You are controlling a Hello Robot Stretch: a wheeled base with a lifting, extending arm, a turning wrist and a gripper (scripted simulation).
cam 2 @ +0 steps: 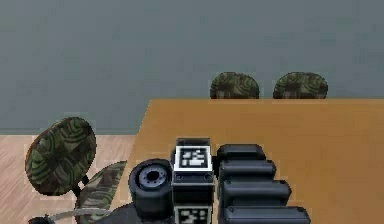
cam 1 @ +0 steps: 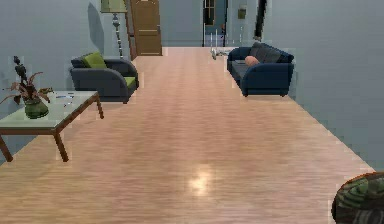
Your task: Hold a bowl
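Black and round-bodied, the claw (cam 2: 148,185) sits low in the arm side view, left of two white marked squares (cam 2: 192,158) at the end of the dark arm (cam 2: 250,185). Its far end cannot be made out against the chair seat and floor behind it, so I cannot tell how it stands or whether it has hold of anything.

Arm and claw lie at the left edge of one brown wooden dining table (cam 2: 300,130). That edge slants up to a corner, and the far edge runs straight across below a grey wall (cam 2: 100,50). Three chairs with mottled green padding stand here: the near chair (cam 2: 60,155) just beside the slanting edge close to the claw, and a second chair (cam 2: 235,86) and third chair (cam 2: 301,86) side by side behind the far edge.

Where the bowl is I cannot tell, nor which way it faces.

In the forward view a wide strip of wooden floor (cam 1: 200,130) runs open down the middle to one brown door (cam 1: 146,25). Along the left stand one low table (cam 1: 75,105), carrying one potted plant (cam 1: 33,100) and a few pale bits (cam 1: 65,97) too small to name, then one dark blue armchair (cam 1: 105,78) and one floor lamp (cam 1: 115,8). Along the right wall stands one dark blue sofa (cam 1: 262,70) with a pink cushion (cam 1: 252,60). A mottled green chair back (cam 1: 362,200) fills the bottom right corner.
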